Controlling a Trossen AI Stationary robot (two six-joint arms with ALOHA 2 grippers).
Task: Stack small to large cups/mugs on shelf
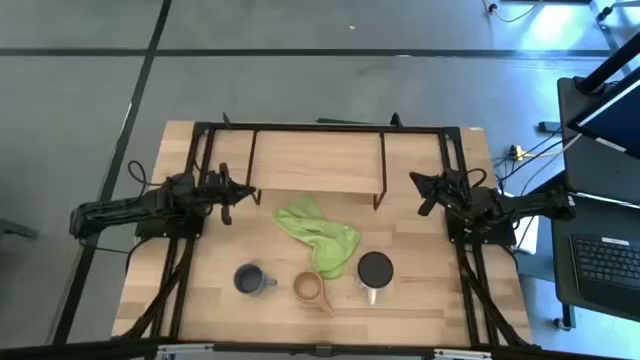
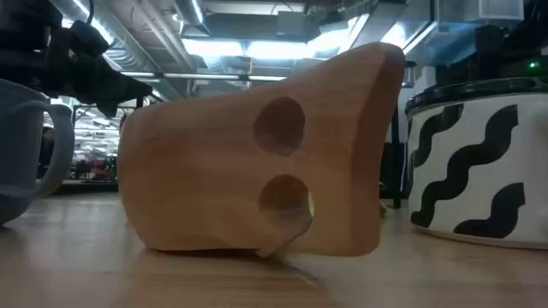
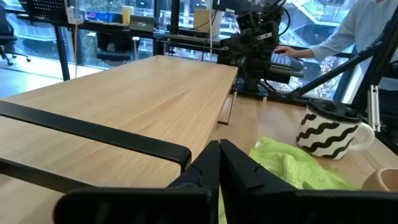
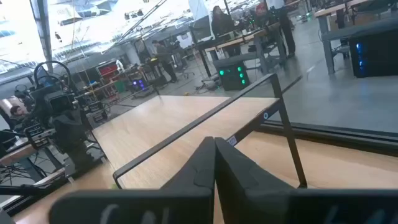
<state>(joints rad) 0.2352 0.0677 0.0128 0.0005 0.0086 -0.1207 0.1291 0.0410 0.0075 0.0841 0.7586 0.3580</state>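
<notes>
Three cups stand in a row near the table's near edge: a grey-blue mug (image 1: 252,279) on the left, a small tan wooden cup (image 1: 309,287) with a handle in the middle, and a large mug (image 1: 374,274) with a dark inside and a black-and-white wavy side (image 3: 326,134) on the right. The low view shows the wooden cup's handle (image 2: 265,154) close up. The shelf (image 1: 315,160) stands at the far side on black legs. My left gripper (image 1: 228,193) is shut and empty at the shelf's left end. My right gripper (image 1: 428,190) is shut and empty at its right end.
A crumpled green cloth (image 1: 318,235) lies between the shelf and the cups. A black frame (image 1: 320,128) rims the table. A person's arm (image 3: 348,31) shows at a desk beyond the table's right side. A laptop (image 1: 608,255) sits on a stand to the right.
</notes>
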